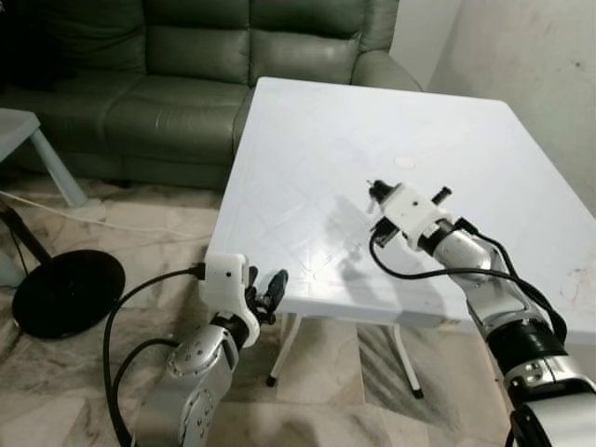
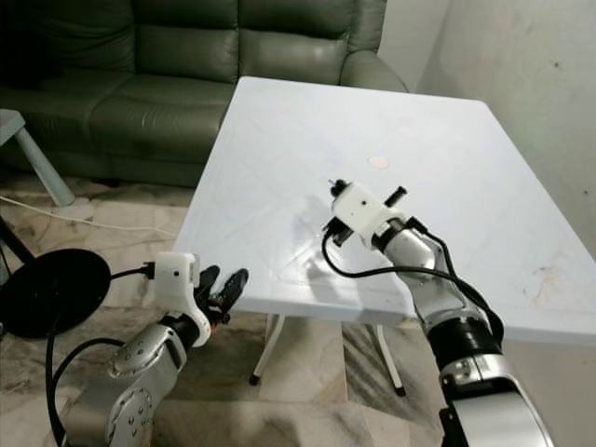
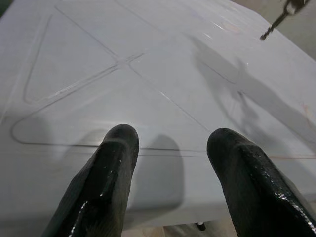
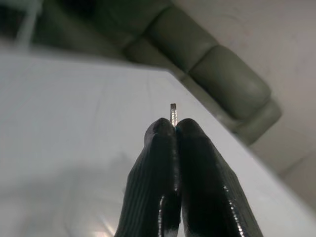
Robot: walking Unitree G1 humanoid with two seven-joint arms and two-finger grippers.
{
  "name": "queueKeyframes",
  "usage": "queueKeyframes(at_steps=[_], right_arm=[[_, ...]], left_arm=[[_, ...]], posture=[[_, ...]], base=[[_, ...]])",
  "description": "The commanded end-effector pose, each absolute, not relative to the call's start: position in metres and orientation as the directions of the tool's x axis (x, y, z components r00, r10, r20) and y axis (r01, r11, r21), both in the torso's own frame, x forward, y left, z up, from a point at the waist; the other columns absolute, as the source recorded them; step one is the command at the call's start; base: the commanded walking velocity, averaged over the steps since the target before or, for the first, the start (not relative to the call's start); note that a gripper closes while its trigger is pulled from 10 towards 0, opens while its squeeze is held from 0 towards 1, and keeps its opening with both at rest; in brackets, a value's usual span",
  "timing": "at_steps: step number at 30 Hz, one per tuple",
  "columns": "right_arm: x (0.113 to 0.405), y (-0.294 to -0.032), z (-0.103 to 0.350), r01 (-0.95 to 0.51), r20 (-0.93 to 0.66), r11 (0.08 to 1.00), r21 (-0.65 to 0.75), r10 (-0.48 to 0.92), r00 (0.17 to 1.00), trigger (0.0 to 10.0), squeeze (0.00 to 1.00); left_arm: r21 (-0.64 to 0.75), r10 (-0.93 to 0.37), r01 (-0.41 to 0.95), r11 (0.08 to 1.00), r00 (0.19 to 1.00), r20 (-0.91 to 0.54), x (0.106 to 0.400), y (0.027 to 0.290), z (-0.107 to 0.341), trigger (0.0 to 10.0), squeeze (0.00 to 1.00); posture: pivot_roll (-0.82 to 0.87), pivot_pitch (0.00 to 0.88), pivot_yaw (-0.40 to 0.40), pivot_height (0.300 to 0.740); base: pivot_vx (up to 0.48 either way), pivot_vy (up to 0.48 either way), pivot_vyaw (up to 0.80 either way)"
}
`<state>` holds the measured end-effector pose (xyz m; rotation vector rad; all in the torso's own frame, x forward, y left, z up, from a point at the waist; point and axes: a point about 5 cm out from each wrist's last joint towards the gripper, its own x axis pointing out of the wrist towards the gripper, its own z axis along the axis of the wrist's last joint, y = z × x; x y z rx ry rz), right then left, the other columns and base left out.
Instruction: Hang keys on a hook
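Metal key upright between closed jaws

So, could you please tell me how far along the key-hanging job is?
Done: the right gripper is shut on a thin metal piece, likely a key, above the white table. The left gripper is open by the table's edge. Left: finding a hook and hanging it.

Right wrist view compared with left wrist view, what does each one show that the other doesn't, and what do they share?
Right wrist view: the right gripper shut on a thin metal key tip that sticks out past its fingertips, with the green sofa behind. Left wrist view: the left gripper open with nothing between its fingers, at the table's near edge, and the right gripper's dark shadow on the top. Both: the white table.
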<state>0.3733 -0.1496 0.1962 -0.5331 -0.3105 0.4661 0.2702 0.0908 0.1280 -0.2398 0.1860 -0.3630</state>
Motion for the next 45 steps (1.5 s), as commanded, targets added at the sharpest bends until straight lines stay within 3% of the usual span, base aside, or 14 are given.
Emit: queueKeyframes(at_steps=[1,2,3,9,15,30,45], right_arm=[[0.375,-0.157,0.200,-0.349,0.209,0.850,-0.395,0.453,0.867,10.0,0.00],[0.375,-0.157,0.198,-0.355,0.212,0.859,-0.369,0.450,0.868,10.0,0.00],[0.375,-0.155,0.196,-0.372,0.236,0.898,-0.235,0.424,0.875,10.0,0.00],[0.371,-0.154,0.195,-0.368,0.278,0.930,-0.002,0.354,0.893,10.0,0.00],[0.364,-0.156,0.195,-0.341,0.296,0.937,0.069,0.307,0.904,10.0,0.00],[0.317,-0.179,0.186,-0.168,0.322,0.983,0.074,0.136,0.937,10.0,0.00],[0.289,-0.193,0.141,-0.019,0.150,0.997,0.070,0.009,0.989,10.0,0.00]], left_arm=[[-0.266,-0.377,0.333,0.905,0.917,-0.133,0.270,0.088,0.129,10.0,0.00],[-0.266,-0.376,0.333,0.905,0.917,-0.132,0.270,0.088,0.129,10.0,0.00],[-0.268,-0.375,0.332,0.905,0.918,-0.129,0.271,0.088,0.129,10.0,0.00],[-0.276,-0.351,0.309,0.910,0.929,-0.118,0.274,0.090,0.131,10.0,0.00],[-0.277,-0.291,0.259,0.925,0.953,-0.081,0.283,0.100,0.138,10.0,0.00],[-0.285,-0.218,0.225,0.932,0.974,0.058,0.300,0.137,0.161,10.0,0.00],[-0.277,-0.159,0.163,0.947,0.987,0.038,0.306,0.154,0.149,10.0,0.00]], posture=[[0.05,0.117,-0.095,0.740],[0.05,0.115,-0.097,0.740],[0.05,0.113,-0.097,0.740],[0.05,0.101,-0.096,0.740],[0.05,0.087,-0.092,0.740],[0.02,0.080,-0.074,0.740],[0.03,0.028,-0.062,0.740]], base=[[0.000,0.000,0.00],[0.000,0.000,0.00],[0.000,0.000,0.00],[0.000,0.000,0.00],[0.000,0.000,0.00],[0.000,0.000,0.00],[0.000,0.000,0.00]])
